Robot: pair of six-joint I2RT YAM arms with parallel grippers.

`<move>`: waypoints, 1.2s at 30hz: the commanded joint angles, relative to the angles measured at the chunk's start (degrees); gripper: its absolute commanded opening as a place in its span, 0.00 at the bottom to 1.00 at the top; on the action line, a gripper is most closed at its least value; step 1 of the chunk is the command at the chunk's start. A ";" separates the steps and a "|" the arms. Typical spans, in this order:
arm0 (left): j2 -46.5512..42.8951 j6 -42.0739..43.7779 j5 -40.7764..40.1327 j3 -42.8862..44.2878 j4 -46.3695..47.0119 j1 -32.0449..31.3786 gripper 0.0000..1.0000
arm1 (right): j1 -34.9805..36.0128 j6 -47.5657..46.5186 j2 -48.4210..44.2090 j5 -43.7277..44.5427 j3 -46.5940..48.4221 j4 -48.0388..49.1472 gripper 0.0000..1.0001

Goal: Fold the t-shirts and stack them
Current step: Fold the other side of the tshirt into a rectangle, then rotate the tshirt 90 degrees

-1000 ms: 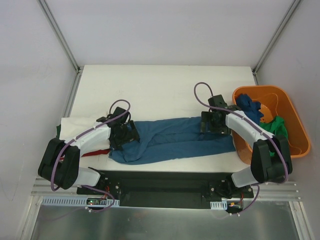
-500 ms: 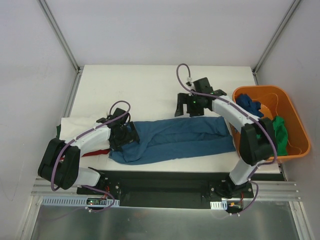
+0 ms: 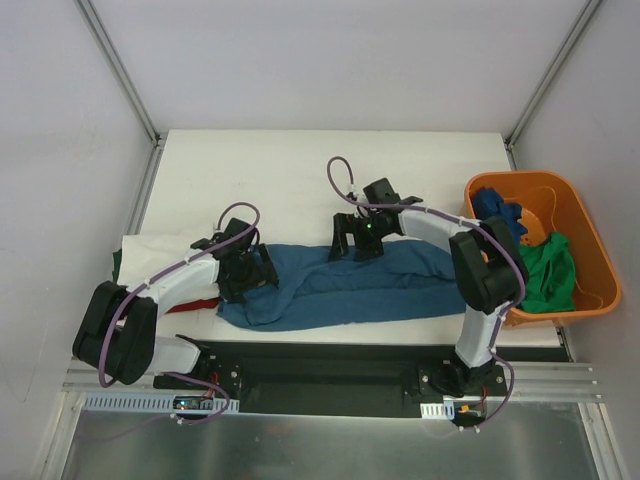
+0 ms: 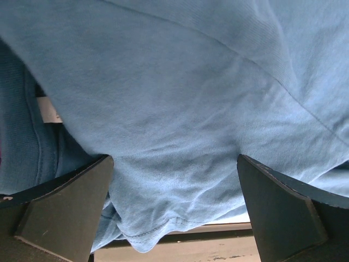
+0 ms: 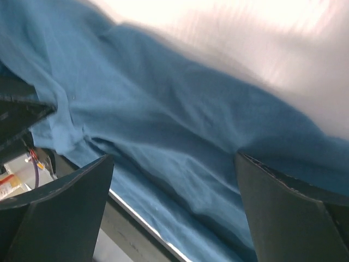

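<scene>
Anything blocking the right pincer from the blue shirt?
Nothing visible. The right pincer is open just above the blue shirt; the wrist view shows only bare cloth between its jaws.

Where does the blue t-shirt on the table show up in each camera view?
Top external: blue t-shirt spread along the table's near edge.
Left wrist: fills most of the frame.
Right wrist: runs diagonally across the frame.
Shared landmark: the table's near edge, below the shirt in all three.
</scene>
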 commanded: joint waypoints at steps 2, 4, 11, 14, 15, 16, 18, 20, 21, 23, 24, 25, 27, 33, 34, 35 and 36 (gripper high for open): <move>-1.17 0.15 -2.89 -2.09 -2.63 0.57 0.99 | -0.03 0.14 -9.47 1.23 -6.13 0.87 0.96; -2.04 -0.03 -3.07 -2.61 -2.72 0.57 0.99 | -0.03 0.06 -11.48 3.34 -7.62 0.08 0.96; -4.33 0.06 -3.51 -3.15 -3.51 0.57 0.99 | -0.20 -1.08 -18.08 13.00 -9.21 -4.75 0.96; -4.68 0.15 -3.42 -2.88 -3.69 0.57 0.99 | -0.90 -2.32 -19.14 17.40 -9.91 -6.94 0.96; -4.51 0.32 -3.24 -2.71 -3.69 0.57 0.99 | -1.34 -2.41 -19.06 18.63 -10.09 -7.30 0.96; -4.60 0.32 -2.89 -2.53 -3.78 0.57 0.99 | -2.56 -2.06 -18.97 18.81 -10.27 -7.56 0.96; -4.51 0.41 -1.06 -1.92 -3.69 0.57 0.99 | -3.89 -1.18 -19.49 18.47 -12.01 -7.04 0.96; -4.42 0.15 2.01 -1.22 -3.69 0.39 0.99 | -5.30 -0.30 -21.07 18.81 -13.51 -6.43 0.96; -4.07 0.15 2.47 -0.17 -3.60 0.13 0.99 | -5.74 -0.12 -21.60 19.60 -14.65 -5.99 0.96; -3.98 -0.29 2.30 0.89 -3.51 -1.80 0.99 | -7.32 0.49 -22.74 20.05 -15.97 -5.81 0.96; -3.55 -0.38 1.77 1.94 -3.34 -2.68 0.99 | -8.63 0.67 -23.01 19.87 -16.50 -5.63 0.96; -2.93 -0.38 1.85 2.47 -3.16 -3.64 0.99 | -9.34 0.67 -23.10 19.70 -17.55 -5.55 0.96; -0.40 0.06 1.51 4.14 -2.55 -3.91 0.99 | -10.74 0.76 -22.75 19.17 -18.44 -4.84 0.96; 12.00 1.99 0.10 12.31 -2.19 -3.91 0.99 | -14.78 0.14 -20.03 17.41 -20.37 -4.23 0.96; 13.67 2.25 -0.16 13.45 -2.19 -3.91 0.99 | -15.40 0.14 -19.76 17.15 -20.90 -4.23 0.96; 16.99 3.30 -0.25 15.99 -2.11 -3.83 0.99 | -15.93 0.06 -19.58 17.23 -21.16 -4.23 0.96; 18.50 3.83 -0.34 17.41 -2.19 -3.74 0.99 | -16.98 -0.03 -19.58 17.32 -21.43 -4.23 0.96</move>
